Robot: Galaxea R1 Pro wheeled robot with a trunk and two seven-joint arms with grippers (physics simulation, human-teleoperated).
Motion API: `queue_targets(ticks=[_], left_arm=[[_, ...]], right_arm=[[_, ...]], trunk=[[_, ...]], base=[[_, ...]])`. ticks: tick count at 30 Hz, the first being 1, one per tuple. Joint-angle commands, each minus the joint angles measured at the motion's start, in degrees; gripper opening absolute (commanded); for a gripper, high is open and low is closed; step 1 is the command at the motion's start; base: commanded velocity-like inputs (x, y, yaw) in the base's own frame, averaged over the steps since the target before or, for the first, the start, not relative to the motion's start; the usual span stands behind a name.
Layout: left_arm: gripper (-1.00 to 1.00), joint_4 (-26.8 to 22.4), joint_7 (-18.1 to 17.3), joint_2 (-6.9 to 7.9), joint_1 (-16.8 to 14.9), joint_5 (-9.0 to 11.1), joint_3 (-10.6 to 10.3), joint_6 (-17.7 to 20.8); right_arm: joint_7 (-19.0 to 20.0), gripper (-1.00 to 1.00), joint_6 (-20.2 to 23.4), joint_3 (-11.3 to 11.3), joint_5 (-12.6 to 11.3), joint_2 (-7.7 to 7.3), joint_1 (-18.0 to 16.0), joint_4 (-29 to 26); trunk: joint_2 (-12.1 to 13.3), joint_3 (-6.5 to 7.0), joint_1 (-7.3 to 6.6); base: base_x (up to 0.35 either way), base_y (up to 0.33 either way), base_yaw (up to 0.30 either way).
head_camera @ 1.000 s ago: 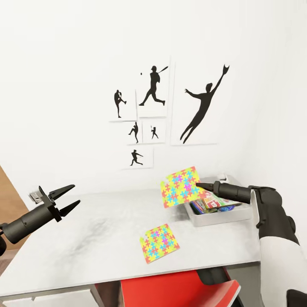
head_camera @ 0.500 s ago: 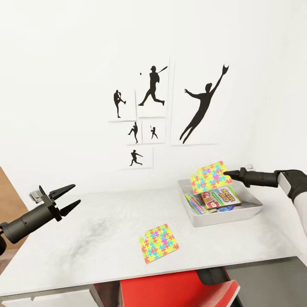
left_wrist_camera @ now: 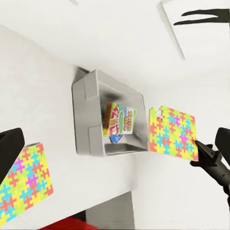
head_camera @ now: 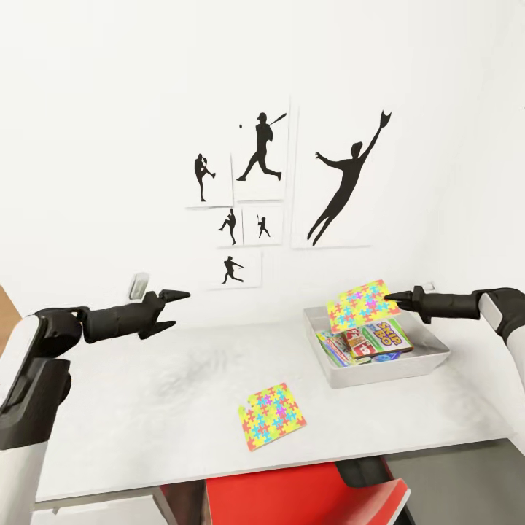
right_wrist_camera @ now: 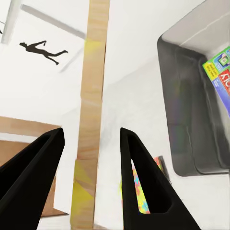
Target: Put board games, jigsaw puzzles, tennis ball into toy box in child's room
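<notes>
White-walled room, pale desk (head_camera: pixel 146 408): toy box (head_camera: pixel 423 361) holding board games (head_camera: pixel 368 339); right tool (head_camera: pixel 390 297) clamped on jigsaw puzzle (head_camera: pixel 357 302) above it; second puzzle (head_camera: pixel 272 415) nearer the desk's front edge; left tool (head_camera: pixel 179 295) state unclear.

Most of the bench (head_camera: pixel 146 408) lies bare across the lower left of the head view — one flat jigsaw puzzle (head_camera: pixel 271 415) near the front edge is the only thing there. At right the toy box (head_camera: pixel 423 364) holds board games (head_camera: pixel 368 341), and a second jigsaw puzzle (head_camera: pixel 359 302) hangs tilted over its back rim — the wall stands close behind.
</notes>
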Motion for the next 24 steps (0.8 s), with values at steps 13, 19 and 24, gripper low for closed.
queue_targets(ticks=[13, 19, 24], left_arm=[[1.0, -0.03, 13.74, -4.95, -6.08, 6.68, -7.59, -8.56], [1.0, -0.06, 13.82, -5.28, -6.63, 6.82, -7.7, -8.65], [1.0, -0.06, 13.95, -5.29, -8.16, 9.15, -7.74, -8.7]], right_arm=[[0.15, -1.0, 2.35, -0.25, 3.36, 0.88, -0.2, -0.05], [0.16, -1.0, 2.39, -0.35, 3.65, 0.57, -0.2, -0.05], [-0.39, -1.0, 2.63, -0.37, 3.76, 0.59, -0.2, -0.05]], trunk=[[-1.74, -0.86, 0.92], [-3.35, -1.58, 1.8], [-3.35, -1.58, 1.8]], base=[[0.0, 0.0, 0.0], [0.0, 0.0, 0.0], [0.0, 0.0, 0.0]])
